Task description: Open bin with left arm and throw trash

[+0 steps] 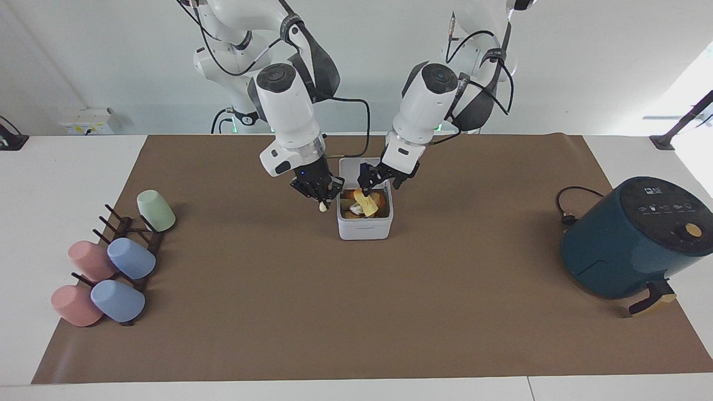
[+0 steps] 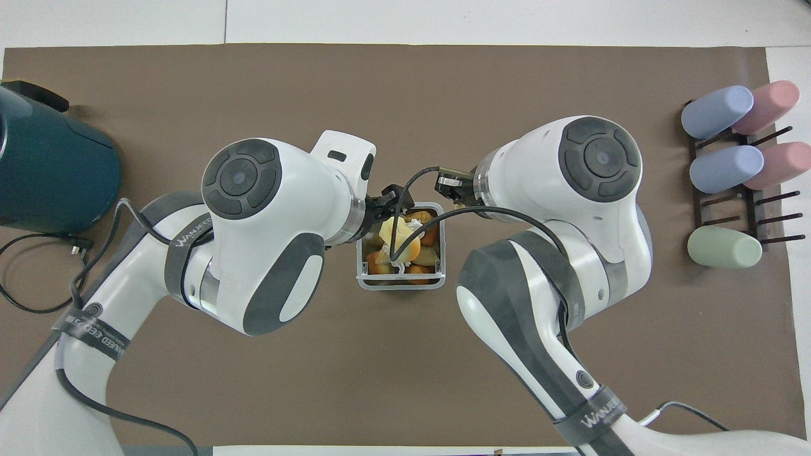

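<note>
A: Facing view first. White bin [image 1: 365, 223] at mid-table, lid up, heaped with trash [image 1: 365, 204]. Left gripper [image 1: 374, 177] over the bin's left-arm-side edge, fingers parted, nothing held. Right gripper [image 1: 320, 192] just over the bin's rim toward the right arm's end, pinching a small pale yellow scrap [image 1: 322, 206].

B: Overhead view now. Same bin [image 2: 400, 284] between both arms, yellow and orange trash [image 2: 405, 247] inside. Left gripper [image 2: 388, 202] and right gripper [image 2: 448, 187] largely hidden under their own wrists. Teal appliance [image 2: 51, 171] toward the left arm's end; pastel cups [image 2: 725, 164] on a rack toward the right arm's.

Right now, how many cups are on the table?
5, all at the rack at the right arm's end: green cup nearest the robots, then pink and blue, then pink and blue.
</note>
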